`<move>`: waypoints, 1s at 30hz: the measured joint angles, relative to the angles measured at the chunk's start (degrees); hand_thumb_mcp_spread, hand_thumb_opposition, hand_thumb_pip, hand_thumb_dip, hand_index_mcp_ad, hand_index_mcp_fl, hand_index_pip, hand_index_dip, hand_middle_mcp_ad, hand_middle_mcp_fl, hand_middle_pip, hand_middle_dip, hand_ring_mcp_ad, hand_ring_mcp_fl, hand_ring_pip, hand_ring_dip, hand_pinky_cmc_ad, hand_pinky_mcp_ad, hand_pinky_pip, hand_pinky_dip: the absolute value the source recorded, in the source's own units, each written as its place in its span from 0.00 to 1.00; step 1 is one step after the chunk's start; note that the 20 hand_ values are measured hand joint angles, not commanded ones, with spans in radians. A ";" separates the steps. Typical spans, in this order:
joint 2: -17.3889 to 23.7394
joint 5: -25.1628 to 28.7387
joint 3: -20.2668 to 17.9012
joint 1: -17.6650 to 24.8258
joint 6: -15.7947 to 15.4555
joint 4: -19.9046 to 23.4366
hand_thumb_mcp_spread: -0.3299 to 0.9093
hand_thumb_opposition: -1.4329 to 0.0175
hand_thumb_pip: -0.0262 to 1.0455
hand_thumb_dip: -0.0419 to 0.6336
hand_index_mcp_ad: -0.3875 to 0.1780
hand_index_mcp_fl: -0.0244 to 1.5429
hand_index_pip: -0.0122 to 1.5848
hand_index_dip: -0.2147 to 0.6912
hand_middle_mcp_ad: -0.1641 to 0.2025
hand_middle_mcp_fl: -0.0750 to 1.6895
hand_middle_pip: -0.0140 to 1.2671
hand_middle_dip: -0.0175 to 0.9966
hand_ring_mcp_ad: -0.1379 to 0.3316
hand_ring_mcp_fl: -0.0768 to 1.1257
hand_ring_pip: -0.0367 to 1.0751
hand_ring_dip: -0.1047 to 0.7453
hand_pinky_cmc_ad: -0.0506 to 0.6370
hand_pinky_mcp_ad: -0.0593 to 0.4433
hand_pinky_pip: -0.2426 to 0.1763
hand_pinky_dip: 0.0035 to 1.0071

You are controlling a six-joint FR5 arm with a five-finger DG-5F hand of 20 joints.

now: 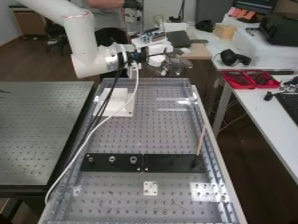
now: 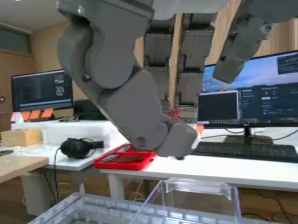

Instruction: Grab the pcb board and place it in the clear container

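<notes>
Hand (image 1: 174, 65) observed nearly closed, raised at the far end of the perforated table (image 1: 140, 132); in the wrist view its fingers (image 2: 193, 65) are curled and its thumb (image 2: 126, 75) angles across in front of them. Clear container (image 2: 201, 188) stands upright on the table, near the far end and toward the high view's right edge, its transparent walls and rim exposed from above. Small pale plate with dark spots (image 1: 150, 188), possibly the pcb board, though the view is too poor to confirm it, lies flat toward the table's near end, about midway between the side edges. Black plates (image 1: 174, 163) lie across the table just beyond it, the left one bearing three round fittings (image 1: 112, 159). Thin stick (image 1: 201, 141) rises at a slight tilt from the right end of the right one. White block (image 1: 117, 101) sits on a white base (image 1: 126, 111) near the far left corner, a white cable (image 1: 93, 136) and dark cables (image 1: 104, 111) passing in front.
</notes>
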 joint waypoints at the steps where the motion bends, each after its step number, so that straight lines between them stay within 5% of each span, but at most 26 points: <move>1: -0.90 0.27 0.15 0.01 0.35 0.86 0.89 0.18 0.75 0.69 0.42 0.29 0.06 0.25 0.40 0.45 0.82 0.89 0.36 0.66 0.25 0.87 0.64 0.65 0.77 0.19; 16: -8.23 4.34 2.80 0.57 2.78 3.12 0.89 0.18 0.75 0.69 0.42 0.29 0.06 0.25 0.41 0.45 0.82 0.89 0.36 0.65 0.25 0.86 0.64 0.65 0.77 0.19; 30: -8.38 4.15 3.47 0.22 2.67 1.44 0.89 0.18 0.75 0.69 0.42 0.29 0.06 0.25 0.40 0.45 0.82 0.89 0.36 0.65 0.25 0.86 0.65 0.65 0.77 0.19</move>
